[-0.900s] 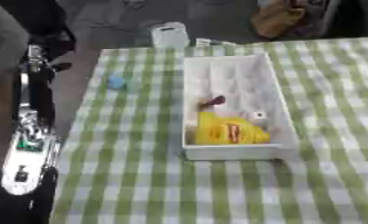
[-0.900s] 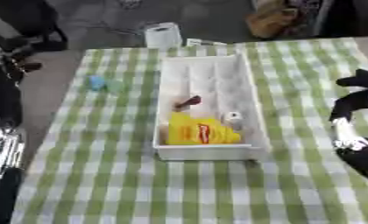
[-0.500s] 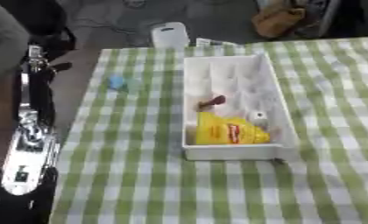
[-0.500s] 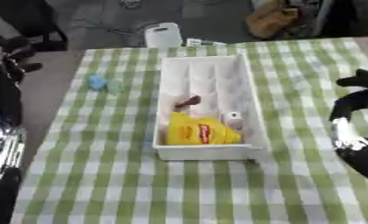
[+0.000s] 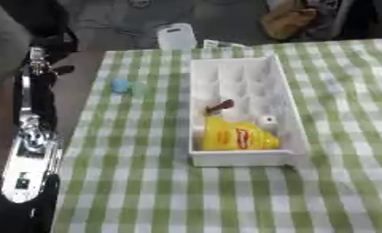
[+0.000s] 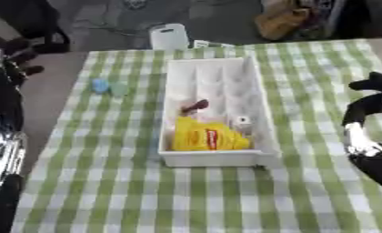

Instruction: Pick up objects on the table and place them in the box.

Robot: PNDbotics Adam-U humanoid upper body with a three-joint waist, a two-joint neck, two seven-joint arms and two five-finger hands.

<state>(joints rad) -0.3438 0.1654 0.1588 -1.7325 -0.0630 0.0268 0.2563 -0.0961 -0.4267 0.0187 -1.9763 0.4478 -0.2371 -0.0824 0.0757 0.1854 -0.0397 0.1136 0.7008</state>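
A white box [image 5: 238, 159] stands lengthwise in the middle of the green checked table [image 5: 146, 182]. Its near end holds a yellow packet [image 5: 234, 139], a small brown thing [image 5: 219, 107] and a small white thing [image 5: 266, 121]. A small blue object [image 5: 119, 85] and a pale green one [image 5: 138, 89] lie on the cloth to the left of the box. My left hand [image 6: 15, 50] hangs dark off the table's far left corner, well away from them. My right hand [image 6: 375, 83] is over the right edge, apart from the box. Neither hand holds anything that I can see.
My silver and black left arm [image 5: 31, 136] runs along the table's left side. A white container [image 5: 175, 36] and a brown bag [image 5: 294, 20] sit beyond the far edge. Bare cloth lies in front of the box.
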